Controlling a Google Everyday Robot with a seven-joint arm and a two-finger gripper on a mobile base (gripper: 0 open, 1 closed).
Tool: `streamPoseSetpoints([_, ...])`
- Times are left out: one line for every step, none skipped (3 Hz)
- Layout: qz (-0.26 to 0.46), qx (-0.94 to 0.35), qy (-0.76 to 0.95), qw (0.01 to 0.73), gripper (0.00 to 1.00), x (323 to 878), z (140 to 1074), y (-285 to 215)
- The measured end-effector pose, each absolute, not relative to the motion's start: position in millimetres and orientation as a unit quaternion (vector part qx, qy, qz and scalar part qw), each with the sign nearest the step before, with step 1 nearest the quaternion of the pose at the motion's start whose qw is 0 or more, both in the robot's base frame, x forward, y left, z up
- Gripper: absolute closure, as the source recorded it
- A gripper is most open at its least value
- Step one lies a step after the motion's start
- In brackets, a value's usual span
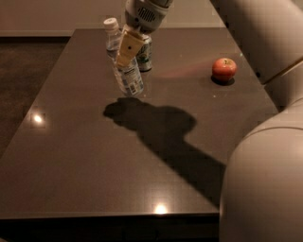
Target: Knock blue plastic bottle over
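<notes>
One tan finger lies flat across the near side of the blue plastic bottle. Its partner is hidden behind the bottle. The bottle leans across the finger's slant without dropping, so I judge it pinched between the two. The gripper hangs over the far-left part of the table, reaching down from its white wrist.

The bottle's white cap points to about 11 o'clock. Its base sits just above its shadow, and whether it touches the tabletop I cannot tell. A green-and-white can stands just behind it at 1 o'clock, and an apple sits well apart at 3 o'clock.

To finish cleanly, I would carry the lean on toward 10 or 11 o'clock, where the table is bare. Let go only when the bottle is low and nearly flat. Any swing toward 1 o'clock risks clipping the can.
</notes>
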State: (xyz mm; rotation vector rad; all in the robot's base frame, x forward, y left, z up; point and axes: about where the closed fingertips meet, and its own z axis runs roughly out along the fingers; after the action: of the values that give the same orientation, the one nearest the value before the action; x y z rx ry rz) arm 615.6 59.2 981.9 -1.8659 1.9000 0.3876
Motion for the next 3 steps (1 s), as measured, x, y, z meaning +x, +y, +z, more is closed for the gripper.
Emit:
streamPoseSetpoints([0.09, -0.681, 0.696, 0.209, 1.0, 617.3, 986.6, 40.1])
streamPoseSetpoints([0.047, -0.683, 0.704, 0.191, 1.0, 617.6, 979.4, 25.6])
streamPoseSetpoints([0.003, -0.684, 0.71, 0.17, 1.0, 617.7, 970.0, 15.5])
